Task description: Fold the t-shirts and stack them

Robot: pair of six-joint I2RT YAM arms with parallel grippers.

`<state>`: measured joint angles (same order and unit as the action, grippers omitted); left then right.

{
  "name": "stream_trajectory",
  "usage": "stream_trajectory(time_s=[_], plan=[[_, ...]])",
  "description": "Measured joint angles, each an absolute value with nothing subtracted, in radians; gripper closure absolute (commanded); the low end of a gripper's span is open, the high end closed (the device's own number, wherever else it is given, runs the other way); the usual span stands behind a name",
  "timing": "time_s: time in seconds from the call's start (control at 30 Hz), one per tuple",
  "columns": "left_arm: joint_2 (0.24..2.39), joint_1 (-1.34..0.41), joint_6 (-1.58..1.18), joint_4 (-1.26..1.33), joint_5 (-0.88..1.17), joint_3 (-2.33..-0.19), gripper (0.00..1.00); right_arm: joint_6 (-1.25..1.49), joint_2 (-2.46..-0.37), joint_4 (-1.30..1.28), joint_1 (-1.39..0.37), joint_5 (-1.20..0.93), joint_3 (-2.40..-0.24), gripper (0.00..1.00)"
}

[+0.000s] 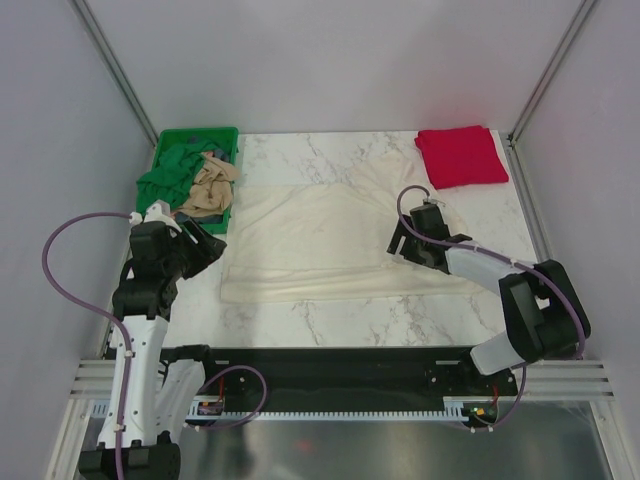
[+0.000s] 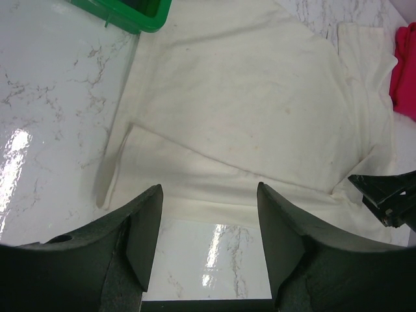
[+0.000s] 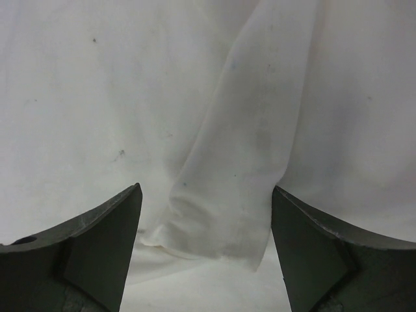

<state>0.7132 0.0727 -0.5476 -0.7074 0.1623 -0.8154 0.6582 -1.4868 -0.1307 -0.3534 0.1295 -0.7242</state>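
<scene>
A large cream-white t-shirt [image 1: 320,235] lies spread on the marble table [image 1: 330,320], partly folded; it also shows in the left wrist view [image 2: 247,110]. A folded red t-shirt [image 1: 461,156] lies at the back right, its edge visible in the left wrist view [image 2: 406,71]. Tan [image 1: 208,188] and dark green [image 1: 170,175] shirts lie in the green crate [image 1: 232,140]. My left gripper [image 1: 210,243] is open and empty just off the shirt's left edge. My right gripper [image 1: 398,240] is open, low over the shirt's right side, with a sleeve flap [image 3: 227,195] between its fingers.
The green crate stands at the back left, its corner visible in the left wrist view [image 2: 140,19]. Grey walls and metal posts enclose the table. A black rail [image 1: 330,375] runs along the near edge.
</scene>
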Motion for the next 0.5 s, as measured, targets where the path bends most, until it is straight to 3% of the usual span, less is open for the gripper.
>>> stream_trajectory(time_s=[0.5], plan=[[0.706,0.073,-0.547,-0.707,0.162,-0.813,0.34,0.635,-1.693,-0.079,-0.402,0.011,-1.104,0.13]])
